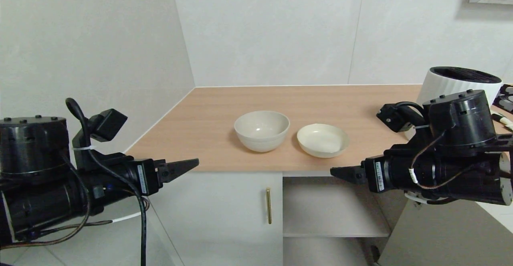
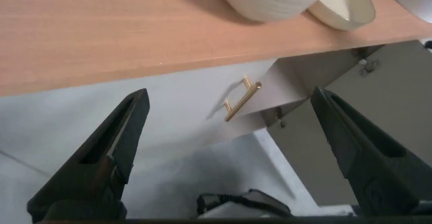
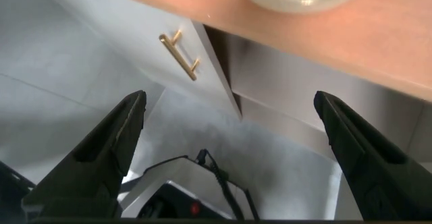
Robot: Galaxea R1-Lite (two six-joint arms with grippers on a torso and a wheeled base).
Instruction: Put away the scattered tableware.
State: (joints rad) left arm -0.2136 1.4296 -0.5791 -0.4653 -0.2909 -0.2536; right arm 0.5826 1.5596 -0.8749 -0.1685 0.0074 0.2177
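Cream-white and round, the deep bowl [image 1: 261,129] and the shallow dish [image 1: 323,140] sit close beside each other on the wooden counter [image 1: 200,129]; both lie ahead of the two grippers, which hang about level with the counter's front edge; the right gripper [image 1: 340,172] is just short of the dish; the left gripper [image 1: 186,166] is farther off from the bowl; each has its fingers spread wide, holding nothing; neither piece has a long side; I think the right arm must rise over the edge first; the open cupboard shelf [image 1: 328,214] waits below it.
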